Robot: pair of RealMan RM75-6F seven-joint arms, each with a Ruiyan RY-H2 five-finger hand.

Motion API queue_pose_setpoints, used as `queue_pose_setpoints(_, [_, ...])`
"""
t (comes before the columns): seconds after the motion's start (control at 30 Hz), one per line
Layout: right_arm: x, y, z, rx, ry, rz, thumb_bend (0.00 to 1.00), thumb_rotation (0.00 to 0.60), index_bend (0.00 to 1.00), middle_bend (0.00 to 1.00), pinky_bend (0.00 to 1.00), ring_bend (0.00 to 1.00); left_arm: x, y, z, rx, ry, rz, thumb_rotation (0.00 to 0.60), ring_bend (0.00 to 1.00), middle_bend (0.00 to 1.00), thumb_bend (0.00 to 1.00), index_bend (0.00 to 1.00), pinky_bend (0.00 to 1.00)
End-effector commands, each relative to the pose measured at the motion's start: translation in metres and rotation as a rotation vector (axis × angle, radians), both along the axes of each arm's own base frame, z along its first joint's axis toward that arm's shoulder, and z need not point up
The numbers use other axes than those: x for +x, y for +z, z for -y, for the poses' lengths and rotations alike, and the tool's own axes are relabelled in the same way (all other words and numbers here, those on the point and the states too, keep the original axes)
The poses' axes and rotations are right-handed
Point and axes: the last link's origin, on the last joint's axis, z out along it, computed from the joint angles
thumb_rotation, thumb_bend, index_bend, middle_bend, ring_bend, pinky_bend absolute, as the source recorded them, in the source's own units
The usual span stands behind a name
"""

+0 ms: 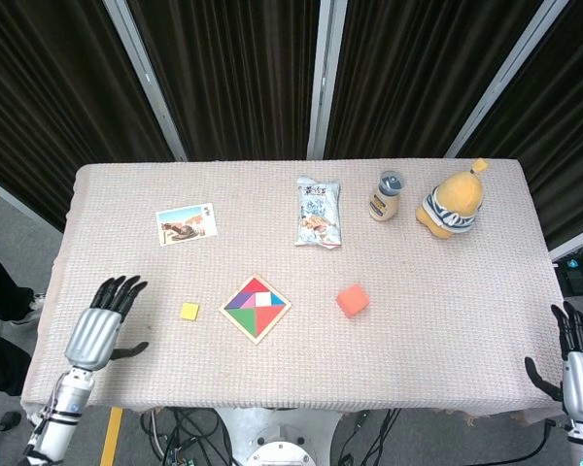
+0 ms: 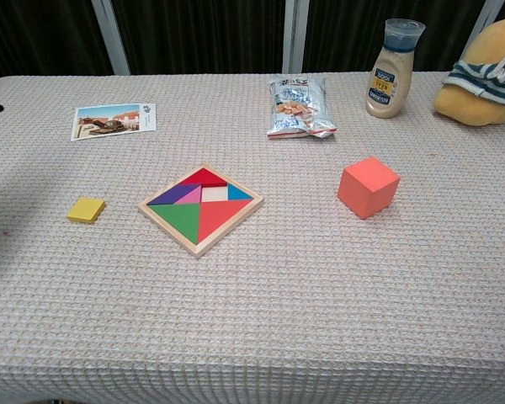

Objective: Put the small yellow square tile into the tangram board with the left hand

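Note:
The small yellow square tile [image 1: 189, 311] [image 2: 86, 209] lies flat on the cloth, just left of the tangram board [image 1: 256, 308] [image 2: 199, 207]. The wooden board holds coloured pieces and shows a pale bare square slot near its middle. My left hand [image 1: 101, 330] hovers over the table's front-left corner, fingers spread, holding nothing, well left of the tile. My right hand [image 1: 575, 361] stays off the table's right edge, fingers apart and empty. The chest view shows a dark fingertip at its far left edge only.
An orange cube [image 1: 352, 300] [image 2: 368, 187] sits right of the board. Further back are a postcard [image 1: 187, 224] [image 2: 114, 120], a snack bag [image 1: 318, 213] [image 2: 299, 105], a sauce bottle [image 1: 386, 196] [image 2: 390, 68] and a yellow plush toy [image 1: 451, 204] [image 2: 486, 73].

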Motion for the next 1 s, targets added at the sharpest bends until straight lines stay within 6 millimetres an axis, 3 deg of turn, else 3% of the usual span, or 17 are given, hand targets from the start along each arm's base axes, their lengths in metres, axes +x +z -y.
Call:
queue_pose_setpoints(0.03, [-0.001,-0.001,0.000,0.006,-0.001,0.001,0.20,0.600,0.00,0.00,0.00,0.00,0.011,-0.009,-0.014,-0.030,-0.032,-0.011,0.600,0.00,0.07,0.06,0.10,0.01])
queue_pose_setpoints(0.43, [-0.001,0.000,0.001,0.002,0.002,0.004,0.20,0.600,0.00,0.00,0.00,0.00,0.020,-0.042,-0.047,-0.128,-0.018,0.005,0.600,0.00,0.07,0.08,0.14,0.01])
queue_pose_setpoints(1.0, [-0.006,0.000,0.000,-0.002,-0.012,0.012,0.20,0.600,0.00,0.00,0.00,0.00,0.019,-0.065,-0.058,-0.194,0.012,0.043,0.600,0.00,0.07,0.14,0.27,0.01])
